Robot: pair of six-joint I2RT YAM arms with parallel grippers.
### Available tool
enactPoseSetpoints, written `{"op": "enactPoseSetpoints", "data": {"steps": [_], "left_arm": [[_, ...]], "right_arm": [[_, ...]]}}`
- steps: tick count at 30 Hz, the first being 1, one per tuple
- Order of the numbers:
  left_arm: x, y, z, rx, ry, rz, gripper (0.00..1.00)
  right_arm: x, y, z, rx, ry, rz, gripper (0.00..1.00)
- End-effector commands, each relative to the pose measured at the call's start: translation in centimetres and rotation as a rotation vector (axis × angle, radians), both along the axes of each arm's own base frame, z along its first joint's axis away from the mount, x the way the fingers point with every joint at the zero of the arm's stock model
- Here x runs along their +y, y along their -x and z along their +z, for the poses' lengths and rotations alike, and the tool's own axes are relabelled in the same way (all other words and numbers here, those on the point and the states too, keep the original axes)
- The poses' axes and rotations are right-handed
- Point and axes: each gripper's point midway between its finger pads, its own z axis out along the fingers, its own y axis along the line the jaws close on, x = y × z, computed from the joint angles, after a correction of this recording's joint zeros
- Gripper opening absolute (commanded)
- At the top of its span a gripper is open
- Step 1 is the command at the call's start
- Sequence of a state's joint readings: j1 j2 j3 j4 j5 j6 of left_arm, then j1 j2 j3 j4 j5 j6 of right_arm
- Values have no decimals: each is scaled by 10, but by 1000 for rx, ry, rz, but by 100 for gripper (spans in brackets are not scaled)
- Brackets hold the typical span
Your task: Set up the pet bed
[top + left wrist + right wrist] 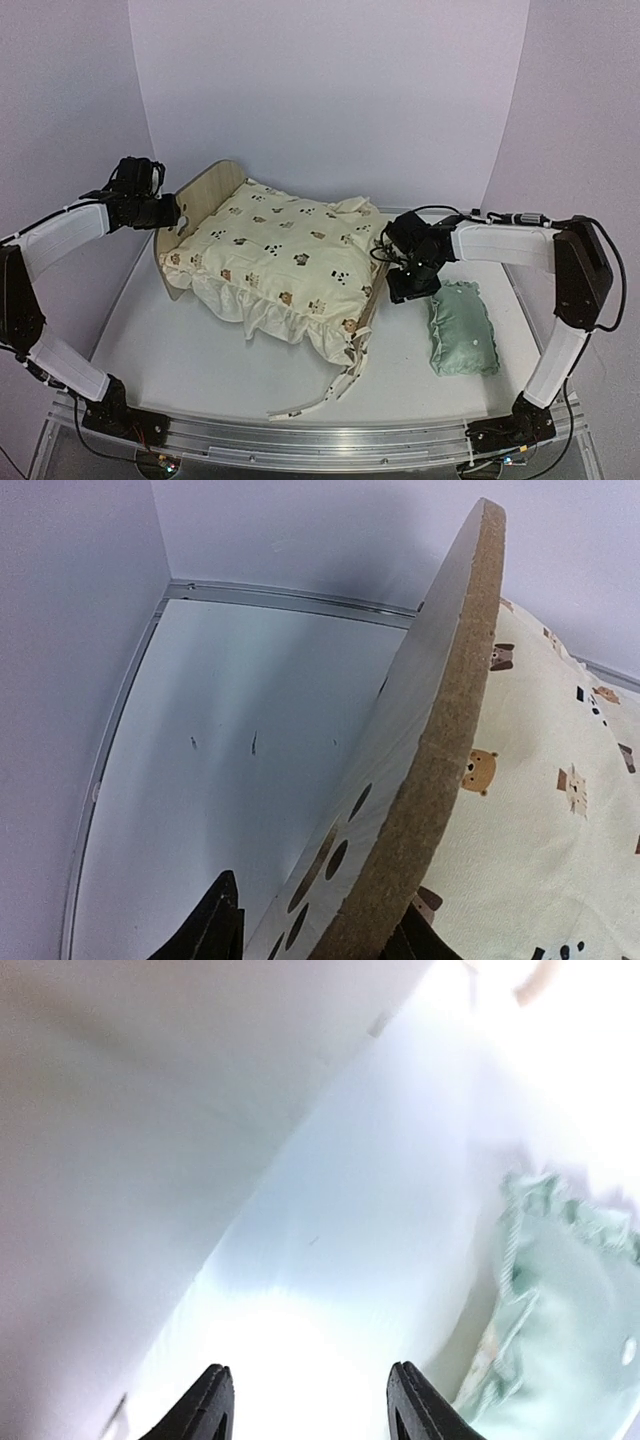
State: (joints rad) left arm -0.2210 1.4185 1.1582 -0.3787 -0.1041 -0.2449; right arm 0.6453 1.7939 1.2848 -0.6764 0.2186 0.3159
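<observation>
The pet bed (205, 190) stands at the back left, its light-wood arched headboard (440, 730) showing paw-print cutouts. A cream bear-print cushion (280, 250) covers its base and spills over the front. My left gripper (170, 212) straddles the headboard's edge, jaws open (318, 935). The right finger (420, 945) is against the cushion side of the board, and the left finger (215, 925) stands a little off the board's face. My right gripper (410, 285) hovers by the foot of the bed, open and empty (310, 1400), over the white table.
A small mint green pillow (462, 330) lies on the table right of the bed, just beside the right gripper (570, 1310). The cushion's ties (320, 395) trail toward the table's near edge. White walls close in on the left, back and right.
</observation>
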Motion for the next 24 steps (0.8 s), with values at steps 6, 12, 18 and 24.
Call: {"op": "enactPoseSetpoints", "data": {"steps": [6, 12, 18, 24], "left_arm": [[-114, 90, -47, 271, 344, -142, 35], [-115, 107, -41, 224, 480, -80, 29], [-126, 115, -46, 220, 573, -56, 25], [-154, 122, -50, 233, 588, -80, 24]], "right_arm": [[18, -45, 57, -164, -146, 26, 61], [-33, -38, 84, -230, -53, -46, 74], [-69, -21, 110, -296, -21, -111, 87], [-81, -3, 129, -338, -52, -136, 90]]}}
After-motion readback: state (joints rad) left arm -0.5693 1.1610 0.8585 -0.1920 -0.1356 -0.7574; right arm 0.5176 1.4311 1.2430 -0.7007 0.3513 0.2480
